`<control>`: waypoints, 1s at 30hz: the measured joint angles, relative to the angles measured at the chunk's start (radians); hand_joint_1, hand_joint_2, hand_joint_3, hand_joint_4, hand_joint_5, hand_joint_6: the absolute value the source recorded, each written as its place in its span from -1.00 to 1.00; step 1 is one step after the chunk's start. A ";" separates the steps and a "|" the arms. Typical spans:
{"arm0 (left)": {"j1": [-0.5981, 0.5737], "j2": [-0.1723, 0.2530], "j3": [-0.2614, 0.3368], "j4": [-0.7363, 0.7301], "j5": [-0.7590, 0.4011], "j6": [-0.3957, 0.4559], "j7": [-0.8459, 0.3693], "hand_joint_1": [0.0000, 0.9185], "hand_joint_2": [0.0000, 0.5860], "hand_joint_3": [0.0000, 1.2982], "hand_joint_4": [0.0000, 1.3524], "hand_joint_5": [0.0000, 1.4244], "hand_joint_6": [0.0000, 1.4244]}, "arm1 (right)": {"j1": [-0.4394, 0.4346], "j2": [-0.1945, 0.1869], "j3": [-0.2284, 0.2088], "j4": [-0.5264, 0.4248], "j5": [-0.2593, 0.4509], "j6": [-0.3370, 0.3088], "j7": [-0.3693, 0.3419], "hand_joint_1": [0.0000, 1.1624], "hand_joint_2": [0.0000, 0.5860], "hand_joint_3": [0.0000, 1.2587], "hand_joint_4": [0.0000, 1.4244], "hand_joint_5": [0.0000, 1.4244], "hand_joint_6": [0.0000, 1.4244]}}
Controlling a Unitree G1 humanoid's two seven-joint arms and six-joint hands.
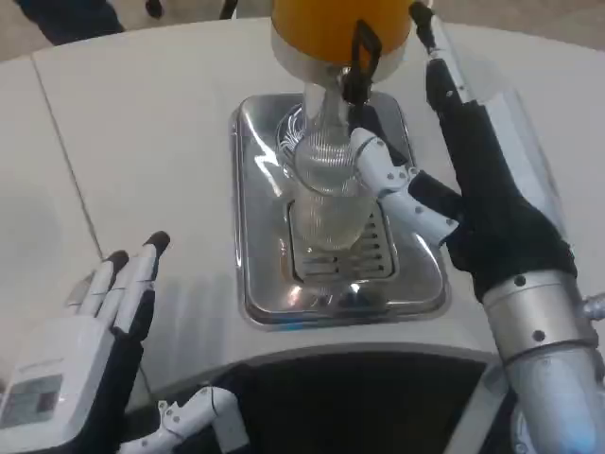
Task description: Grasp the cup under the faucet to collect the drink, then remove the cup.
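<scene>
While the right hand (473, 180) stands at the right side of the cup (326, 194), its fingers are apart and nothing is clamped: the thumb reaches across above the cup to the black faucet lever, and the remaining fingers point up past the dispenser; whether any of them lies behind the glass cannot be told. The cup is a clear ribbed glass, upright on the slotted grate (345, 251) of the chrome drip tray (255, 284), directly beneath the faucet (359, 57) of the orange drink tank (331, 24). The glass looks empty or nearly so, although its transparency makes the level hard to read. The left hand (99, 331) waits low at the near left, well apart from the tray, palm down over the white table (142, 123) with fingers spread and holding nothing. By judgement, the step in hand is the reach for the faucet lever. The next move calls for the right-hand fingers to close in on the faucet lever without tipping the glass, keeping the rim centred under the spout. The black faucet lever must then be operated, and the cup should stay put until drink is collected.
</scene>
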 measured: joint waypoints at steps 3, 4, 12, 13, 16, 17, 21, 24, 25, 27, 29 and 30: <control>0.001 -0.006 0.010 0.000 0.004 -0.010 0.005 -1.00 -0.72 -1.00 -1.00 -1.00 -0.94 | -0.007 0.001 -0.003 0.031 0.034 0.005 -0.008 -0.15 0.76 -1.00 -1.00 -1.00 -0.90; 0.002 -0.006 0.014 0.000 0.004 -0.015 0.005 -1.00 -0.72 -1.00 -1.00 -1.00 -0.94 | -0.011 0.002 -0.007 0.049 0.055 0.007 -0.008 -0.15 0.76 -1.00 -1.00 -1.00 -0.91; 0.022 -0.013 0.044 -0.006 -0.006 -0.044 0.005 -1.00 -0.68 -1.00 -1.00 -1.00 -0.96 | -0.124 0.018 -0.044 0.168 0.174 0.011 -0.034 -0.14 0.74 -1.00 -1.00 -1.00 -0.91; 0.025 -0.015 0.046 -0.008 -0.007 -0.044 0.005 -1.00 -0.68 -1.00 -1.00 -1.00 -0.96 | -0.137 0.017 -0.045 0.178 0.184 0.011 -0.039 -0.14 0.74 -1.00 -1.00 -1.00 -0.91; 0.047 -0.027 0.057 -0.011 -0.007 -0.044 0.005 -1.00 -0.67 -1.00 -1.00 -1.00 -0.96 | -0.169 0.011 -0.042 0.203 0.212 0.011 -0.050 -0.14 0.74 -1.00 -1.00 -1.00 -0.91; 0.049 -0.029 0.059 -0.011 -0.007 -0.044 0.005 -1.00 -0.67 -1.00 -1.00 -1.00 -0.96 | -0.177 0.010 -0.041 0.209 0.217 0.011 -0.051 -0.14 0.73 -1.00 -1.00 -1.00 -0.91; 0.051 -0.038 0.069 -0.011 -0.006 -0.044 0.005 -1.00 -0.67 -1.00 -1.00 -1.00 -0.96 | -0.199 0.002 -0.031 0.231 0.224 0.012 -0.054 -0.13 0.72 -1.00 -1.00 -1.00 -0.91; 0.049 -0.045 0.069 -0.011 -0.004 -0.045 0.005 -1.00 -0.67 -1.00 -1.00 -1.00 -0.97 | -0.220 -0.013 -0.026 0.239 0.239 0.029 -0.039 -0.13 0.72 -1.00 -1.00 -1.00 -0.91; 0.048 -0.045 0.069 -0.011 0.000 -0.045 0.005 -1.00 -0.67 -1.00 -1.00 -1.00 -0.97 | -0.229 -0.018 -0.024 0.239 0.241 0.038 -0.035 -0.13 0.72 -1.00 -1.00 -1.00 -0.91; 0.044 -0.045 0.069 -0.011 0.008 -0.047 0.005 -1.00 -0.67 -1.00 -1.00 -1.00 -0.97 | -0.233 -0.024 -0.011 0.239 0.239 0.047 -0.032 -0.13 0.72 -1.00 -1.00 -1.00 -0.91; 0.042 -0.045 0.069 -0.011 0.010 -0.053 0.005 -1.00 -0.67 -1.00 -1.00 -1.00 -0.97 | -0.233 -0.027 0.000 0.231 0.240 0.060 -0.025 -0.13 0.71 -1.00 -1.00 -1.00 -0.91; 0.041 -0.045 0.069 -0.011 0.011 -0.057 0.005 -1.00 -0.67 -1.00 -1.00 -1.00 -0.97 | -0.233 -0.029 0.005 0.227 0.238 0.064 -0.022 -0.13 0.71 -1.00 -1.00 -1.00 -0.91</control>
